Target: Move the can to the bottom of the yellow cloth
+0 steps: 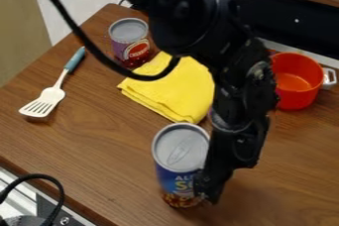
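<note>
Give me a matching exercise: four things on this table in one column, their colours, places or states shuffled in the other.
1. Spatula
2. Cloth
3. Pot
4. Blue can

A. Orange-red, with a grey handle
B. Beside the gripper
C. White slotted head, blue-green handle
D. Yellow and folded

Pairs: 1-C, 2-D, 3-A, 4-B
</note>
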